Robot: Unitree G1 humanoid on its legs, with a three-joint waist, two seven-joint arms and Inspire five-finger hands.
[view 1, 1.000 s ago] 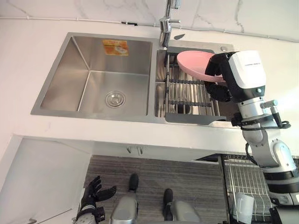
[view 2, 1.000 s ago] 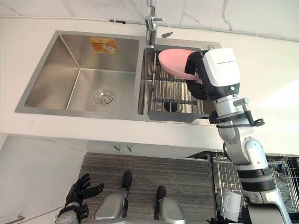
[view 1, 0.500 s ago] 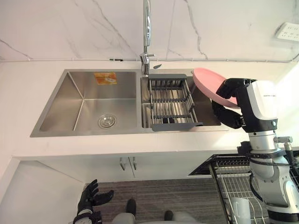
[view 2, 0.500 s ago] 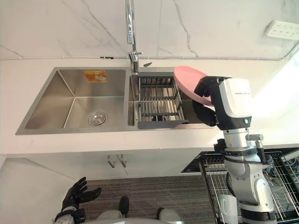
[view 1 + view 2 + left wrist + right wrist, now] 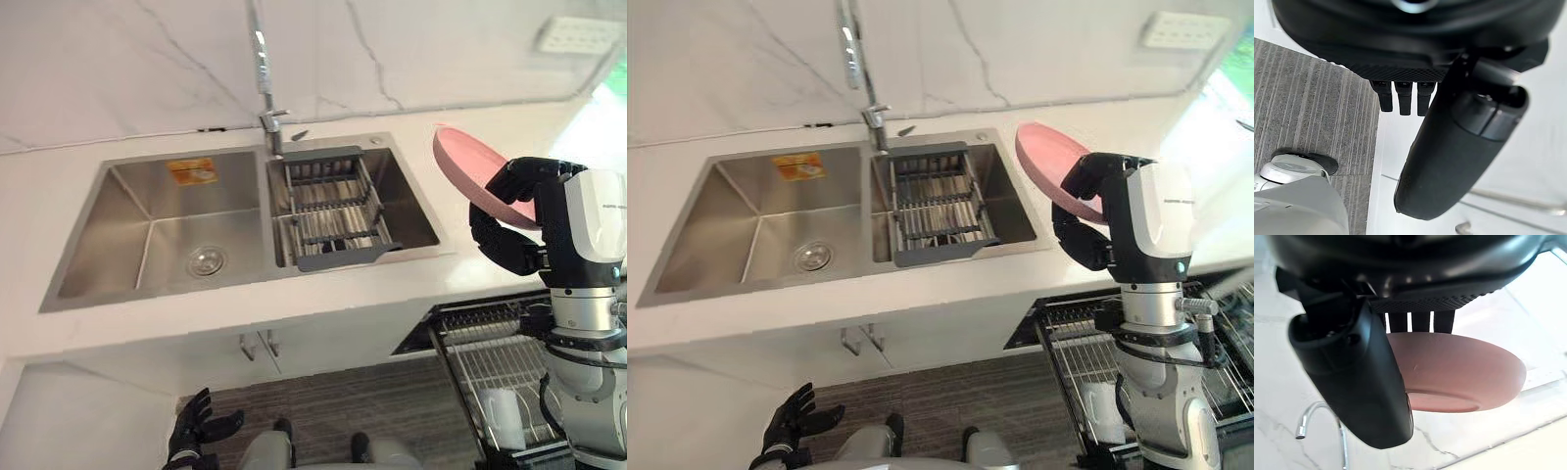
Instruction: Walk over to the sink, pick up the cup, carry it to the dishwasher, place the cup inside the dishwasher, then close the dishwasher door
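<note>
I see no cup in the sink; my right hand [image 5: 502, 223] is shut on a pink plate [image 5: 468, 164], held tilted above the counter just right of the sink [image 5: 118, 294]. In the right wrist view the thumb [image 5: 1359, 377] lies over the pink plate [image 5: 1459, 372] and the fingers curl behind its rim. My left hand [image 5: 199, 432] hangs low at the lower left over the floor, fingers spread and holding nothing. The dishwasher's lower rack [image 5: 480, 357] is pulled out below the counter at the right, with a white cup [image 5: 504, 417] standing in it.
A dark drain rack [image 5: 328, 211] sits in the sink's right basin, with the tall faucet [image 5: 263, 78] behind it. White cabinet fronts with handles [image 5: 257, 344] run under the counter. A wall socket [image 5: 573, 34] is at the far right.
The camera has shifted. My right hand has carried the pink plate from above the drain rack to the right, past the sink's edge. The left hand stays low.
</note>
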